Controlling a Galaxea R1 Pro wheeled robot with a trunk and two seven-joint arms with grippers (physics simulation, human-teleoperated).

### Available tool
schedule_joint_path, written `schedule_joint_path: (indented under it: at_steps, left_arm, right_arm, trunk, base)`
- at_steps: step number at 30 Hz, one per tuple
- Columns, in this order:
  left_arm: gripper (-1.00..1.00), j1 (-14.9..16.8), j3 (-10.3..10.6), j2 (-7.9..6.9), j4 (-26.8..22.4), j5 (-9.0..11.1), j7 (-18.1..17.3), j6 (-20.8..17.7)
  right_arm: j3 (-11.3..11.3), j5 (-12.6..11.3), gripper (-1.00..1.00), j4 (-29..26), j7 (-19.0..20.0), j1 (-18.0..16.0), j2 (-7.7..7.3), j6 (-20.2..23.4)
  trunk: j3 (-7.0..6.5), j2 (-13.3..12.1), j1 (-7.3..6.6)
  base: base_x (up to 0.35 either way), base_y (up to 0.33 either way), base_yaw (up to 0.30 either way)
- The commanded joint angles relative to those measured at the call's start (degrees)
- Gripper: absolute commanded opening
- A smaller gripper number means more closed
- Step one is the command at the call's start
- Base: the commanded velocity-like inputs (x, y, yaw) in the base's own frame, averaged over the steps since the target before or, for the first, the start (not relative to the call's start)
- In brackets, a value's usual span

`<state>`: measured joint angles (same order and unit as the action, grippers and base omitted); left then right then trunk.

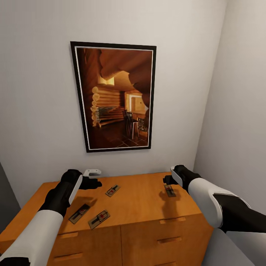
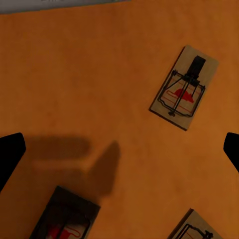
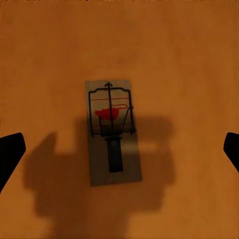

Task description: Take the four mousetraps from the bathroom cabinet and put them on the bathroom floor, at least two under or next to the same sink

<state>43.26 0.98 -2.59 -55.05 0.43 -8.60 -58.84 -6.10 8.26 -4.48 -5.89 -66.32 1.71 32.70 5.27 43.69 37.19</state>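
Several mousetraps lie flat on the orange-brown cabinet top (image 1: 140,199). One mousetrap (image 1: 112,190) lies just right of my left gripper (image 1: 93,183), and two more (image 1: 79,213) (image 1: 99,219) rest near the front edge. In the left wrist view the open left gripper (image 2: 119,152) hovers over bare wood, with one mousetrap (image 2: 184,88) beside it and two others (image 2: 64,219) (image 2: 196,230) partly cut off. My right gripper (image 1: 168,180) hangs open above the mousetrap (image 1: 169,190) at the right; in the right wrist view that mousetrap (image 3: 113,132) lies centred between the fingertips (image 3: 10,154).
The cabinet stands against a white wall with a framed cabin picture (image 1: 114,96) above it. A small white fitting (image 1: 92,172) sits on the wall at the cabinet's back edge. A side wall (image 1: 236,111) closes in on the right. Drawer fronts with bar handles (image 1: 168,240) face me.
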Motion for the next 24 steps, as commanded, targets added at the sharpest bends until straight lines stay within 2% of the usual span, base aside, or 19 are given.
schedule_joint_path:
  at_steps: [1, 6, 17, 24]
  left_arm:
    - [1.00, 0.1, 0.1, -0.05, 0.0, 0.0, -0.1, -0.2]
    - [1.00, 0.0, 0.1, -0.05, -0.1, 0.0, -0.1, -0.2]
    - [1.00, 0.0, 0.2, 0.38, -0.1, 0.0, -0.2, -0.2]
    - [1.00, 0.0, 0.2, 0.58, -0.1, 0.0, -0.1, -0.2]
  right_arm:
    - [-0.5, 0.5, 1.00, -0.1, -0.1, 0.0, 0.02, 0.3]
    - [-0.5, 0.5, 1.00, -0.1, 0.0, 0.0, -0.12, 0.2]
    - [-0.6, 0.3, 1.00, -0.1, 0.1, 0.0, -1.54, -1.7]
    - [-0.8, -0.1, 1.00, -0.1, 1.8, 0.0, -1.87, -2.1]
  trunk:
    - [0.10, 0.1, 0.02]
    - [0.10, 0.1, 0.02]
    - [0.10, 0.1, 0.02]
    - [0.10, 0.1, 0.02]
  base:
    - [0.000, 0.000, 0.000]
    - [0.000, 0.000, 0.000]
    - [0.000, 0.000, 0.000]
    - [0.000, 0.000, 0.000]
